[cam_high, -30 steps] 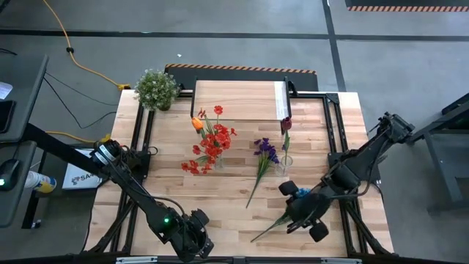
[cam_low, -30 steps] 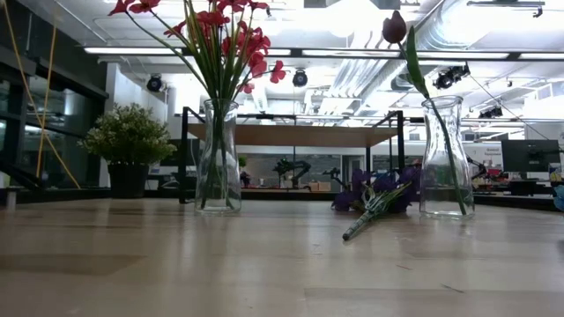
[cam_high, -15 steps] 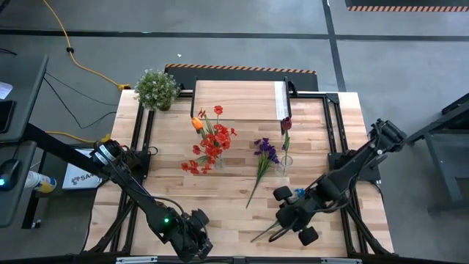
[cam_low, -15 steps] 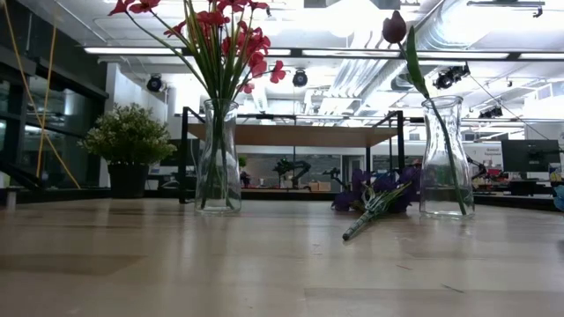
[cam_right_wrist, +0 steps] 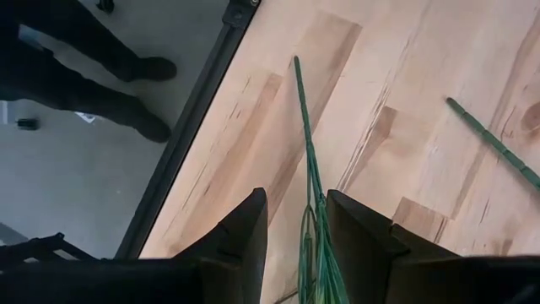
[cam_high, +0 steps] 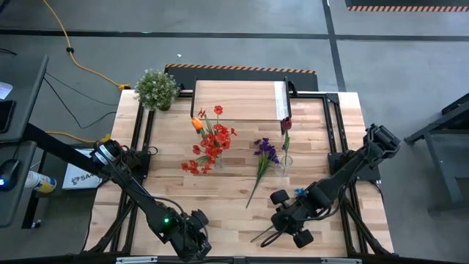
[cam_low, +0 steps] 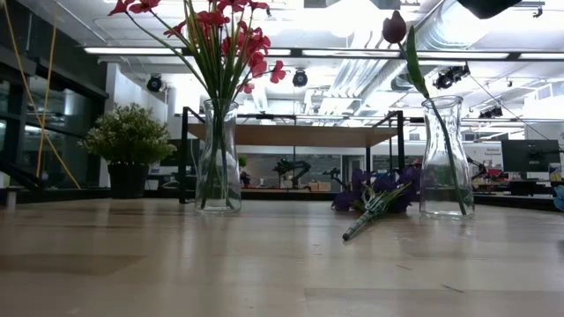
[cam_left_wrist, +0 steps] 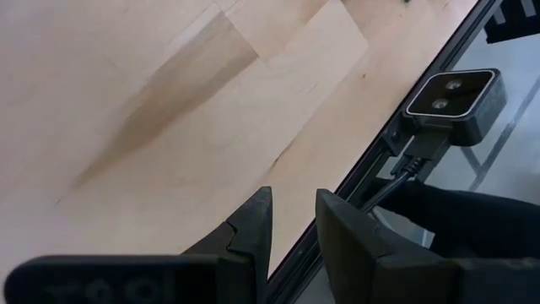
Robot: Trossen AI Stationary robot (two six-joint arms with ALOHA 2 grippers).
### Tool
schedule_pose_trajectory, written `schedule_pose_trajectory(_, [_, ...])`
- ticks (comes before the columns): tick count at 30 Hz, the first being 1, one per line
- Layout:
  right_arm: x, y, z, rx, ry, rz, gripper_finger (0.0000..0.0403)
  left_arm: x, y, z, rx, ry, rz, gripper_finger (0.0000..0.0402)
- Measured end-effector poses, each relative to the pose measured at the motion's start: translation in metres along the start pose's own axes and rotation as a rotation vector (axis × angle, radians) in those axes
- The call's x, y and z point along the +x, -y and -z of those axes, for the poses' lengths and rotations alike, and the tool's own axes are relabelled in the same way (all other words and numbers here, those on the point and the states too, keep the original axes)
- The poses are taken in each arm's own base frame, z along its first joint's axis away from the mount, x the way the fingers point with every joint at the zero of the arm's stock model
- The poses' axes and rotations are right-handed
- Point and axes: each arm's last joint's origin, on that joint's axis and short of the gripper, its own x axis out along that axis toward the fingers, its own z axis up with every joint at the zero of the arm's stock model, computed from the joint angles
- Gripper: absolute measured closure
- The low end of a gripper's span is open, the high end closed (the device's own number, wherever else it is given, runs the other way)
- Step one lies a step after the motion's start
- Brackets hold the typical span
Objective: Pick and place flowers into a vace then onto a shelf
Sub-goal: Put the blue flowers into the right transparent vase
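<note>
My right gripper (cam_high: 284,229) is open, over the near right part of the table. Whether its fingers touch a blue flower's green stem (cam_right_wrist: 307,160), which lies flat on the wood, I cannot tell. The stem's free end (cam_high: 256,237) pokes out toward the near edge. A purple bunch (cam_high: 264,150) lies on the table beside a glass vase (cam_low: 444,158) holding a dark red rosebud (cam_high: 286,123). A second vase (cam_low: 218,158) holds red flowers and an orange tulip (cam_high: 197,123). My left gripper (cam_left_wrist: 293,226) waits, slightly open, at the near edge.
The wood-topped shelf (cam_high: 238,100) stands at the table's far side, with a white strip at its right end. A bushy potted plant (cam_high: 156,89) sits at the far left corner. The purple bunch's stem (cam_right_wrist: 494,145) lies near my right gripper. Black frame rails run along the table's sides.
My right gripper has come lower. The flowers and vases have stayed put.
</note>
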Motion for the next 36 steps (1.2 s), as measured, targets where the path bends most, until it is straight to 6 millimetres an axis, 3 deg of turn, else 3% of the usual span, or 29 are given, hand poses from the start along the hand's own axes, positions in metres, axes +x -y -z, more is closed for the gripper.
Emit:
schedule_pose_trajectory(24, [0.001,0.012,-0.006,0.019,0.024,-0.018,0.0284,0.0,-0.003,0.0,0.008,0.0,-0.031,0.0273])
schedule_pose_trajectory(36, [0.055,0.021,-0.001,0.04,-0.143,-0.07,0.0171,0.0,-0.004,0.0,0.011,0.001,-0.045,0.0273])
